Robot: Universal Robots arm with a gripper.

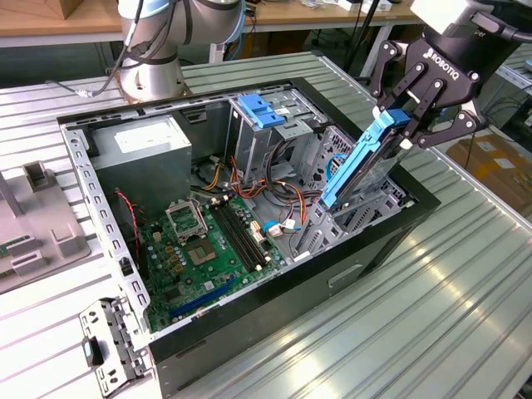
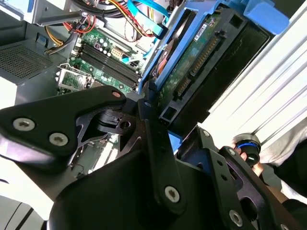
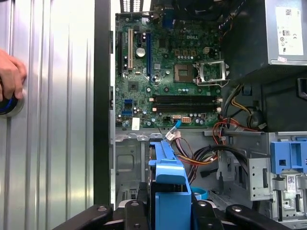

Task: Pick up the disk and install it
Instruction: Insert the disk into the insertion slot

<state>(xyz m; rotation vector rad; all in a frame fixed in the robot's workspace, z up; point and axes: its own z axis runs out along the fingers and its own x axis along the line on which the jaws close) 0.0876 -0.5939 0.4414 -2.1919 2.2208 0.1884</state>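
**Count of Things in View**

One robot arm (image 1: pixel 154 50) and one end effector (image 1: pixel 405 125). One disk (image 1: pixel 359 162). One open computer case (image 1: pixel 349 274) on one ribbed metal counter (image 1: pixel 449 324). Inside the case there is one green motherboard (image 1: pixel 195 258) with one processor socket (image 3: pixel 184 73), one grey power-supply box (image 1: pixel 141 154) and one light-blue latch piece (image 1: pixel 262 110). One person's hand (image 3: pixel 10 76) is in the first wrist view.
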